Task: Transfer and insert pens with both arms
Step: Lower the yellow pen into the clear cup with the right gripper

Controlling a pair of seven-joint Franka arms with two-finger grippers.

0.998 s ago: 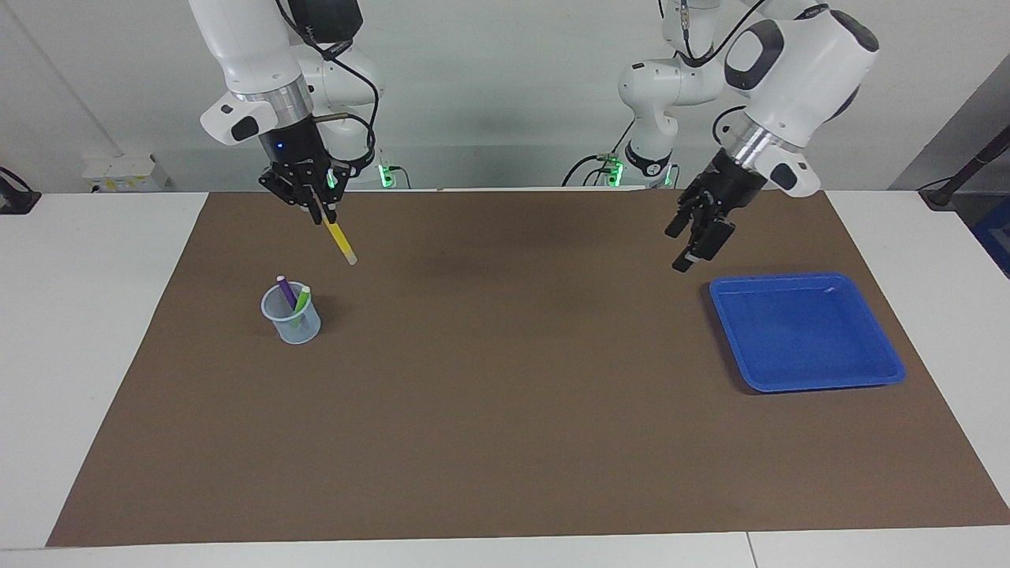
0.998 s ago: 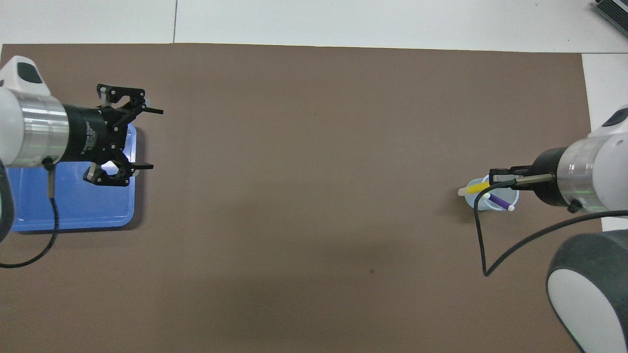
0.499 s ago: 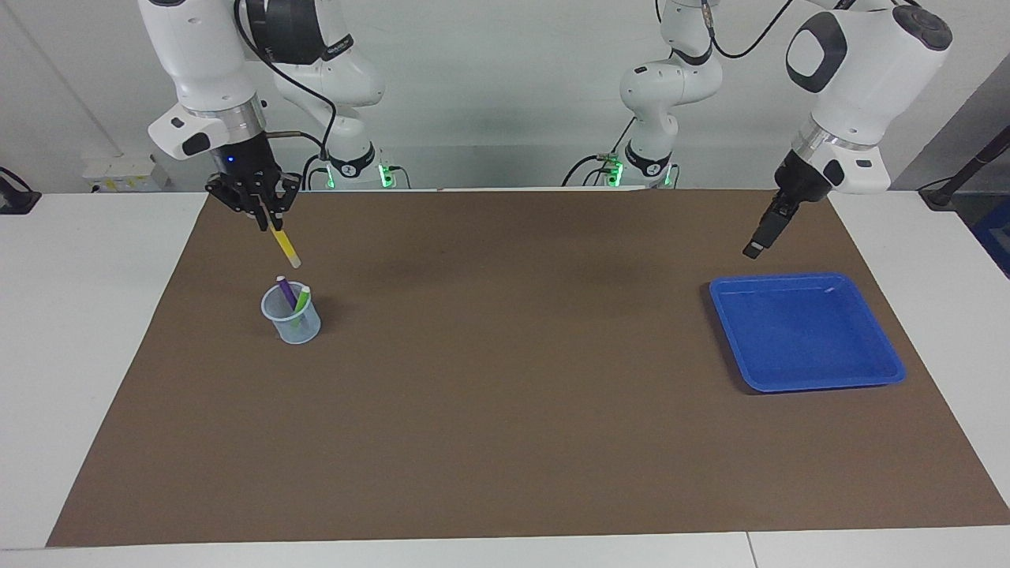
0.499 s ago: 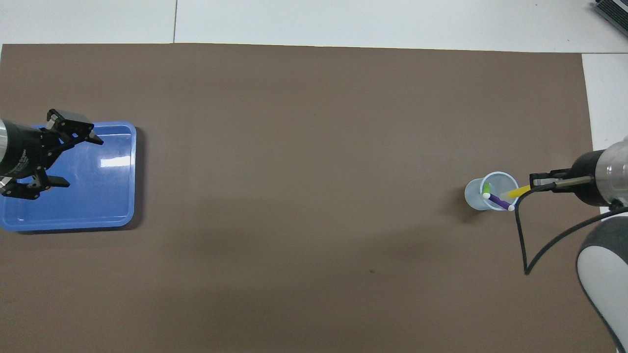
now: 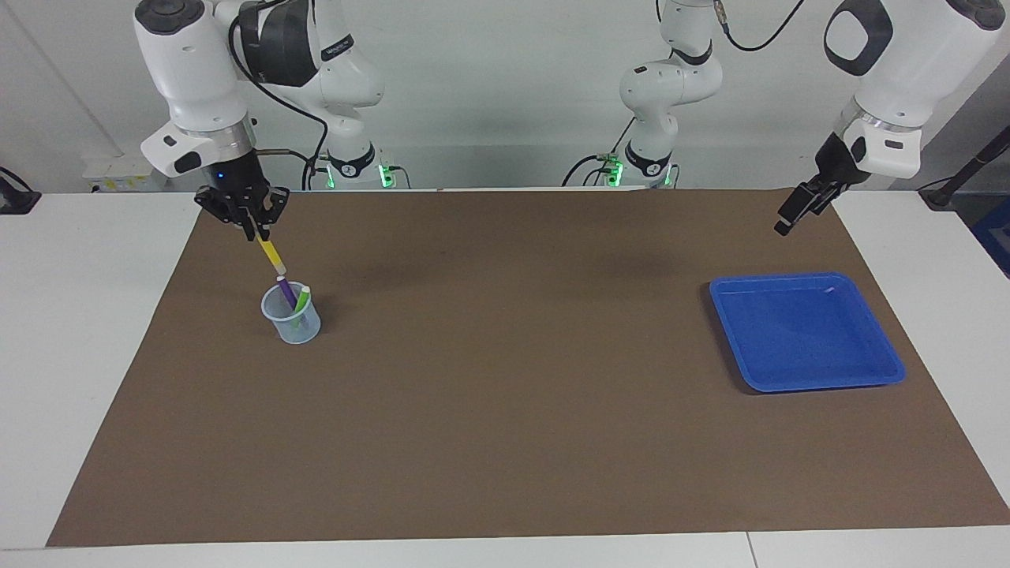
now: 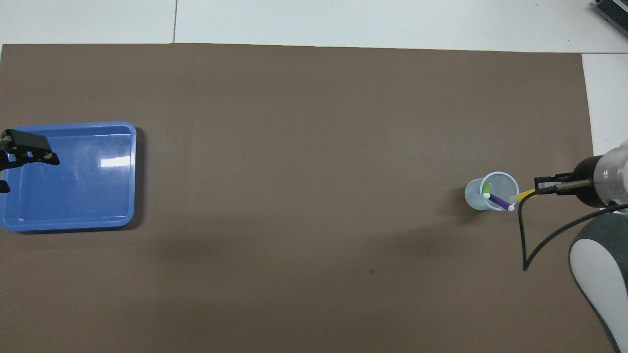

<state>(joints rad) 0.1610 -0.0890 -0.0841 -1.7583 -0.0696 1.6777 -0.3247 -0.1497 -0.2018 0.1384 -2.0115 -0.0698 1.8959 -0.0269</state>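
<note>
I have the right pincer [image 5: 258, 231] clamped on the yellow pen [image 5: 271, 255], tilted, its pale tip just above the cup [image 5: 291, 315] rim. The purple pen [image 5: 286, 293] and green pen [image 5: 301, 302] stand inside. Risk: the slanted tip catches the rim or the purple pen and tips the cup. The left pincer [image 5: 794, 209] waits with fingers spread, empty, over the table near the blue tray [image 5: 805, 331].

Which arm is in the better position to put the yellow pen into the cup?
Right: the right gripper holds the yellow pen just above the cup. The left gripper waits open near the blue tray.
</note>
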